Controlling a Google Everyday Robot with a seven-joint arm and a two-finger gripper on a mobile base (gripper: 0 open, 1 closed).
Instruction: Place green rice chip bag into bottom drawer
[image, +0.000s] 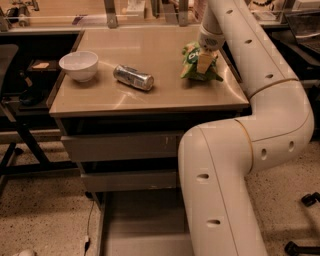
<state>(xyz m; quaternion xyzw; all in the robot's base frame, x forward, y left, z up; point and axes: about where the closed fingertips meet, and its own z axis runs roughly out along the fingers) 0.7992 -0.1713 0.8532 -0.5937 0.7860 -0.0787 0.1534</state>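
One step looks ready: at the foot of the cabinet (150, 97) the bottom drawer (142, 220) stands pulled open. The green rice chip bag (190, 69) hangs from the gripper just above the cabinet's top, near its right edge. The gripper (204, 60) is shut on the pouch and clamps it. Lifting higher and lowering remain.

One camera looked steeply down from above, faced the desk (150, 97) front-on, arm (225, 165) close and large at right, end effector (204, 61) farther off at the green rice chip bag (191, 69) over the desk's right, bottom drawer (142, 225) at lower edge
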